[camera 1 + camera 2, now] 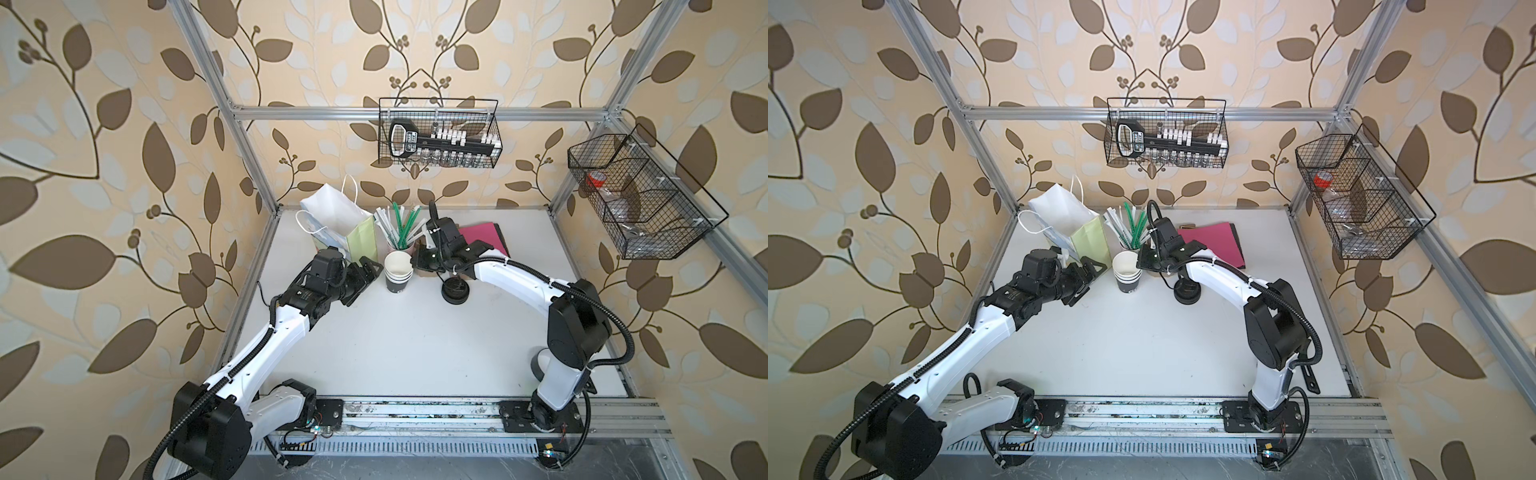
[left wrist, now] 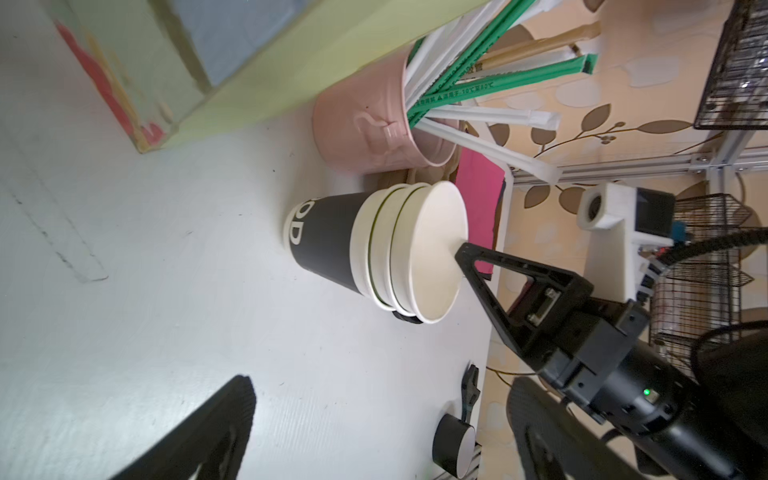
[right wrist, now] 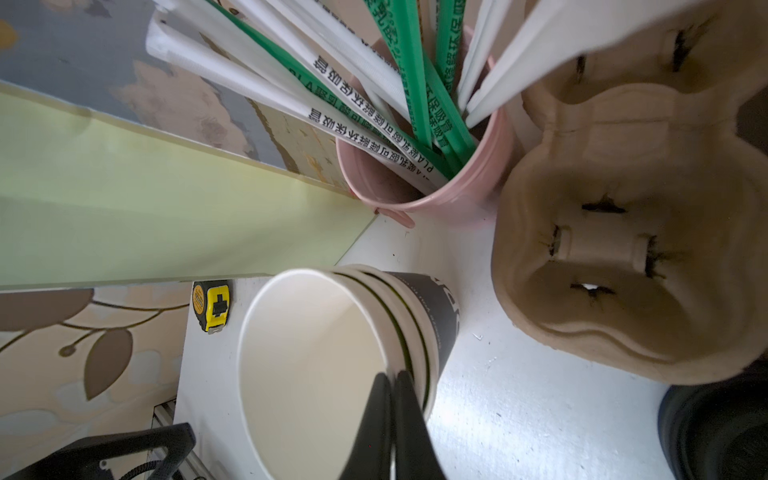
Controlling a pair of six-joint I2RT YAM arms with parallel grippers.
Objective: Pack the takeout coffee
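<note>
So, right fingers [image 3: 410, 424] are clamped on the rim of the top cup [image 3: 307, 353], the stack [image 1: 398, 278] standing upright; left fingers [image 2: 216, 428] gape apart just beside it.

Matt paper cups [image 1: 397, 266], pulp carrier [image 3: 623, 257]

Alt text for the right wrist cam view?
The right gripper, jaws shut, pinches the rim of the top cup in a stack of paper cups on a white table. Around it are a pink pot of wrapped straws, a green bag, a pulp cup tray and a tape measure.
</note>
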